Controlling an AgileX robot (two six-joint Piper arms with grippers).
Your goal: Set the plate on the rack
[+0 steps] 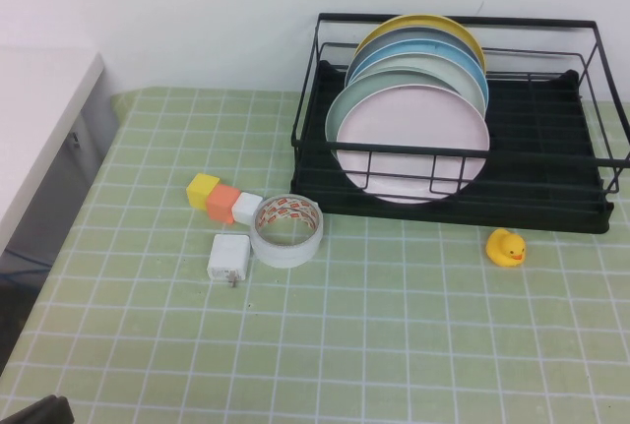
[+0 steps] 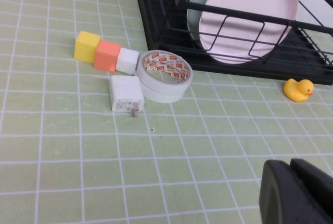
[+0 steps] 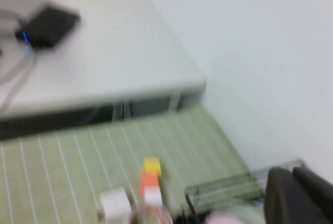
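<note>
The pale pink plate [image 1: 413, 139] stands upright in the front slot of the black wire rack [image 1: 551, 149], leaning on the other plates behind it. Nothing holds it. It also shows in the left wrist view [image 2: 250, 11], inside the rack [image 2: 166, 31]. My left gripper [image 2: 292, 185] is shut and empty, raised well over the near part of the table, far from the rack; only a dark tip of that arm [image 1: 34, 412] shows in the high view. My right gripper [image 3: 292, 182] is shut and empty, raised above the rack's side; it is out of the high view.
Mint-green, white, blue and yellow plates [image 1: 433, 45] stand behind the pink one. Left of the rack lie yellow, orange and white blocks [image 1: 222, 199], a tape roll [image 1: 287, 228] and a white charger [image 1: 228, 258]. A rubber duck [image 1: 506, 247] sits before the rack.
</note>
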